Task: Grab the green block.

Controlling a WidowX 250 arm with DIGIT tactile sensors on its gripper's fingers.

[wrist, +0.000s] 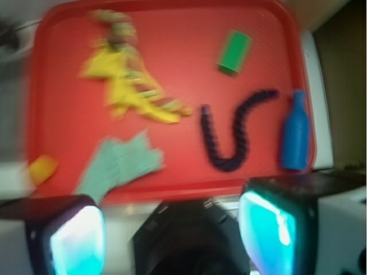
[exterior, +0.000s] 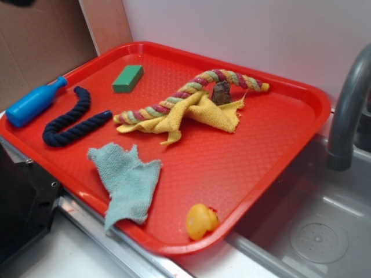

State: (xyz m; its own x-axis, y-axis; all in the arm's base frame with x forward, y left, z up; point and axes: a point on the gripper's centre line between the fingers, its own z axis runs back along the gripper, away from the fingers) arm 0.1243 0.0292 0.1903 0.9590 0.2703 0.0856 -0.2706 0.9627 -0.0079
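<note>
Wrist view, blurred: gripper at the bottom edge of the frame, its two fingers standing wide apart with nothing between them, pads glowing pale cyan. Both fingers sit below the near rim of the red tray. Green block lies in the upper right of the frame, on the tray floor, well apart from the fingers and more above the right-hand finger than the left. Between block and fingers: a dark navy rope curled in a U. Blue bottle lies on its side at the right edge of the tray, just beside the rope. Yellow cloth with a braided rope on it at upper left; pale teal cloth lower left; small yellow object at the far left edge, too blurred to name.

Exterior view: no gripper in frame. Green block at upper left of the tray, lying flat, touching nothing. Blue bottle on its side over the left rim. Navy rope between bottle and block, lower. Multicolour braided rope runs across the yellow cloth at centre, a small brown lump by it. Teal cloth at lower centre, hanging over the near rim. Yellow rubber duck near the bottom rim. Grey faucet and sink at right.
</note>
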